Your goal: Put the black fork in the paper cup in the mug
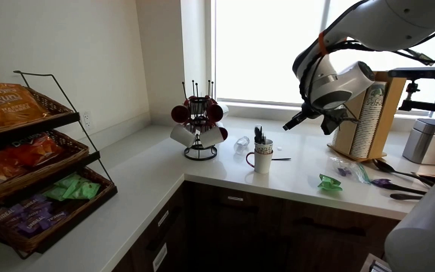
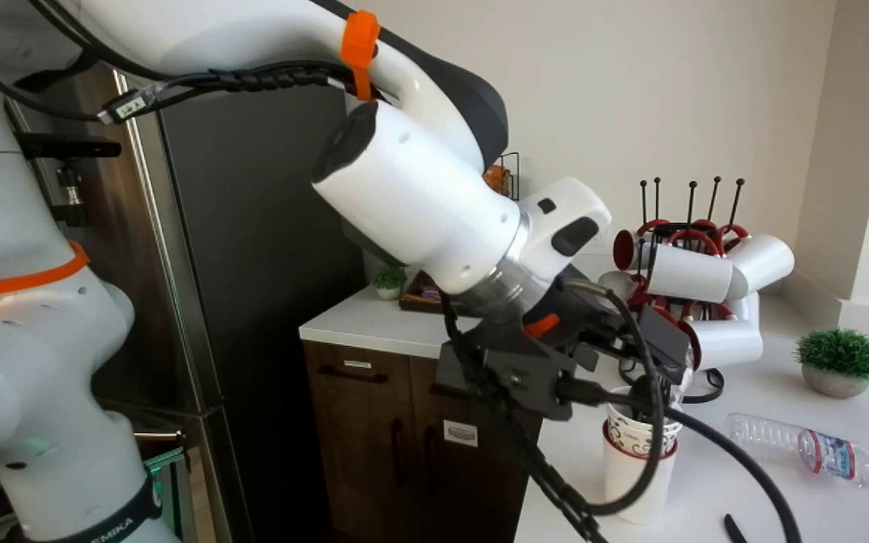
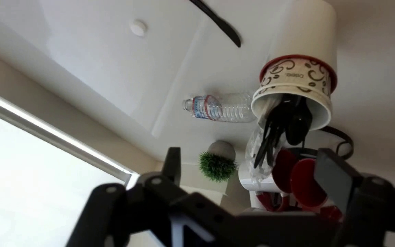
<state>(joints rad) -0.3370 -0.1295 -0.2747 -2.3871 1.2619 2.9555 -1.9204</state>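
Observation:
A white mug with a red rim (image 1: 263, 165) stands upright on the counter; it also shows in the wrist view (image 3: 305, 32). A patterned paper cup (image 1: 264, 147) sits inside the mug, its rim above the mug's (image 3: 295, 77). Several black utensils (image 3: 279, 118) stand in the paper cup, with clear plastic wrap beside them. A spoon bowl shows, and a black fork seems to be among them (image 3: 268, 145), but the utensils overlap. My gripper (image 1: 308, 127) is open and empty, raised above the counter and apart from the mug; its fingers are spread in the wrist view (image 3: 254, 169).
A black utensil, knife-like, lies beside the mug (image 1: 281, 159). A mug rack (image 1: 198, 124) stands behind, with a plastic bottle (image 2: 819, 452) and a potted plant (image 2: 842, 362). A cup dispenser (image 1: 368, 117), a green wrapper (image 1: 329, 182) and black spoons (image 1: 398, 187) are on the counter.

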